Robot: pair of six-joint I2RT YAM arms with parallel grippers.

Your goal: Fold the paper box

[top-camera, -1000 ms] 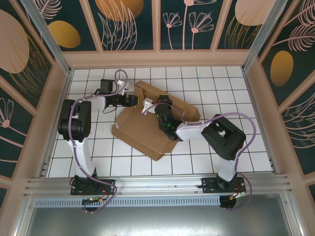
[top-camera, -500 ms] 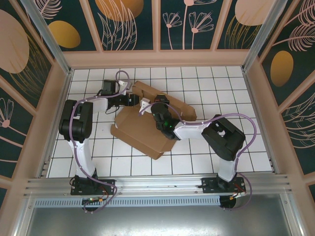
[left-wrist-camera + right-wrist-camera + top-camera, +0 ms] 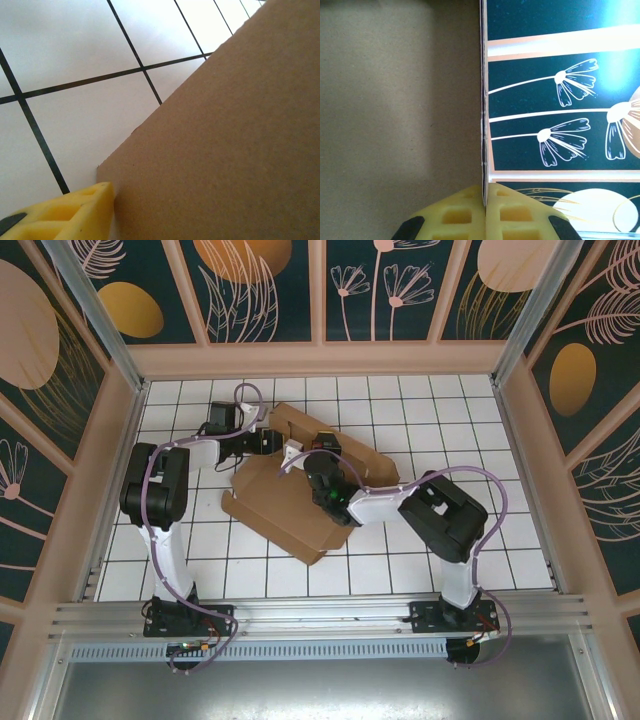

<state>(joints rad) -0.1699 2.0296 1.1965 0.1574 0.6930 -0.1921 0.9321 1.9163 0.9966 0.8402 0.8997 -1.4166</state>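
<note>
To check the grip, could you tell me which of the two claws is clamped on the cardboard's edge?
The right claw: its yellow fingers meet on the thin edge of the cardboard. The left claw has one finger beside it.

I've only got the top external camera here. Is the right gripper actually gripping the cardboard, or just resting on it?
Observer: Gripping. In the right wrist view, the right gripper has its yellow pads shut on the thin edge of a panel of the paper box.
Operator: And the other arm, is it clamped too?
Observer: No. For the left gripper, the left wrist view shows one yellow finger beside a corner of the panel, with the white table tiles behind it.
</note>
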